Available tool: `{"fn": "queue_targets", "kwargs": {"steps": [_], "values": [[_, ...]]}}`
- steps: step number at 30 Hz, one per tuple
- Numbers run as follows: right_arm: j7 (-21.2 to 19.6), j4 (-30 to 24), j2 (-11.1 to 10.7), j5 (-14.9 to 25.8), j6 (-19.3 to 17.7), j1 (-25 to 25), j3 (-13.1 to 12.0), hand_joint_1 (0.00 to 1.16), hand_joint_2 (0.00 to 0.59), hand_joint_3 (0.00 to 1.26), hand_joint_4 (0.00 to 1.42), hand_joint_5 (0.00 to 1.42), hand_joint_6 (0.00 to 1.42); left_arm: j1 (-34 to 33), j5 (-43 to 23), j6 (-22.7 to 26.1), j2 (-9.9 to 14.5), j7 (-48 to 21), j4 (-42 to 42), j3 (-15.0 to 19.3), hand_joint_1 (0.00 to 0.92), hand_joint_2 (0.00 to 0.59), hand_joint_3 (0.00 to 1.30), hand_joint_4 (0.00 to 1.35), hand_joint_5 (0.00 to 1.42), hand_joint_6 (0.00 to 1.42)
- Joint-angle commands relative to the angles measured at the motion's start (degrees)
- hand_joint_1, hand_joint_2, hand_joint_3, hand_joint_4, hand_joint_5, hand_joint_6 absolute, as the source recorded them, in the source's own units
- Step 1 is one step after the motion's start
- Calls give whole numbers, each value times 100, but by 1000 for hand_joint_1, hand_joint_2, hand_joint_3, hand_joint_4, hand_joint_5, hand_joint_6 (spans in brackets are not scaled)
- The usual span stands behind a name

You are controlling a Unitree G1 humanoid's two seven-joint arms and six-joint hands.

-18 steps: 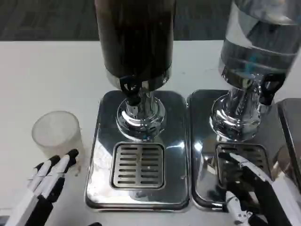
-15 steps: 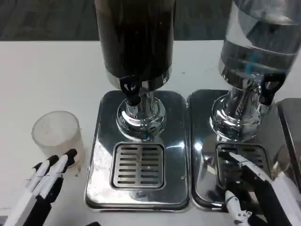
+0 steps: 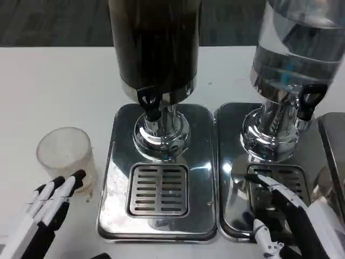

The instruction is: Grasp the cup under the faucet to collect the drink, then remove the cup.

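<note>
A frosted translucent cup [image 3: 66,155] stands upright on the white table [image 3: 48,91], left of the dark drink dispenser [image 3: 155,48] and its black faucet [image 3: 147,102]. Nothing stands on the drip grate [image 3: 158,189] beneath that faucet. My left hand [image 3: 46,208] lies just below the cup at the lower left, fingers extended and pointing up toward it, their tips overlapping its lower part in view; it holds nothing. My right hand [image 3: 294,218] hovers over the right dispenser's tray at the lower right, fingers apart and empty.
A clear-liquid dispenser [image 3: 291,54] with a black tap [image 3: 310,100] stands on its own chrome tray [image 3: 232,162] to the right. Another chrome object edge [image 3: 334,140] shows at the far right. The dark dispenser's chrome base [image 3: 118,162] sits close to the cup's right side.
My left hand has barely moved, still just below the cup. My right hand stayed nearly in place over the right tray. The cup has not moved.
</note>
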Motion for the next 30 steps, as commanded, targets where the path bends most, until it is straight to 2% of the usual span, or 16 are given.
{"fn": "queue_targets", "kwargs": {"steps": [1, 4, 9, 14, 17, 21, 30], "values": [[-103, -35, 30, 21, -4, 46, -42, 442, 586, 210, 151, 133, 246, 63, -41, -82, 20, -53, 5, -2, 0, 98, 0, 0, 0, 0], [-52, 8, 11, 98, -9, 37, -40, 442, 586, 210, 151, 133, 246, 102, -43, -231, -18, 61, -74, 45, 0, 98, 0, 0, 0, 0], [33, 24, -68, 226, 4, -40, -89, 442, 586, 210, 151, 133, 246, 243, -144, -848, -198, 474, -124, 360, 0, 102, 0, 0, 0, 0], [79, 58, -66, 238, 17, -95, -43, 442, 586, 210, 151, 133, 246, 268, -241, -1026, -277, 549, -21, 683, 0, 104, 0, 0, 3, 3], [42, 86, -14, 221, 16, -99, 0, 442, 586, 210, 151, 133, 246, 168, -277, -974, -292, 574, 87, 877, 0, 105, 0, 0, 18, 6], [-60, 129, 78, 139, 7, -86, 105, 442, 586, 210, 151, 133, 246, -105, -388, -906, -186, 493, 312, 1066, 0, 85, 0, 0, 23, 8], [-259, 145, 222, 20, -2, -48, 207, 442, 586, 210, 151, 133, 246, -699, -602, -547, 99, 150, 850, 1085, 0, 60, 0, 0, 24, 7]]}}
